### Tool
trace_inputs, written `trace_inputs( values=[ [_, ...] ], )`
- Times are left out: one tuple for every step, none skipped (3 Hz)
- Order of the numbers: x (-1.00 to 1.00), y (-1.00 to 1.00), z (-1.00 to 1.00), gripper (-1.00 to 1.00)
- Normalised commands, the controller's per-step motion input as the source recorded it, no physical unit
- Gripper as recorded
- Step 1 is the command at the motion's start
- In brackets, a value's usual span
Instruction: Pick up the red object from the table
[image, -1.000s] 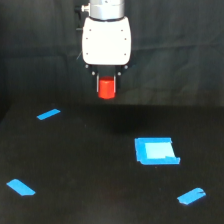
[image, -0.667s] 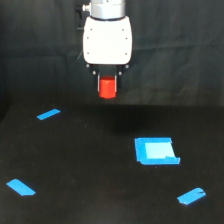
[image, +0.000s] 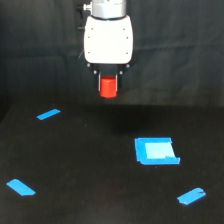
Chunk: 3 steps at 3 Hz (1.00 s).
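The red object (image: 107, 87) is a small red-orange block held between the dark fingers of my gripper (image: 108, 88), under the white gripper body (image: 108, 40). It hangs well above the black table (image: 90, 165), near the top middle of the exterior view. The gripper is shut on it, and the fingers hide its upper sides.
Blue tape strips lie on the table at the left (image: 48, 114), front left (image: 21, 187) and front right (image: 191, 196). A blue square patch (image: 156, 150) lies right of centre. A black backdrop hangs behind the table.
The gripper and the red object have risen slightly; the rest is unchanged.
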Motion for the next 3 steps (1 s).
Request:
trace_inputs(
  values=[
    [-0.01, -0.07, 0.12, -0.94],
    [0.0, -0.04, 0.03, -0.98],
    [-0.01, -0.01, 0.06, -1.0]
  ],
)
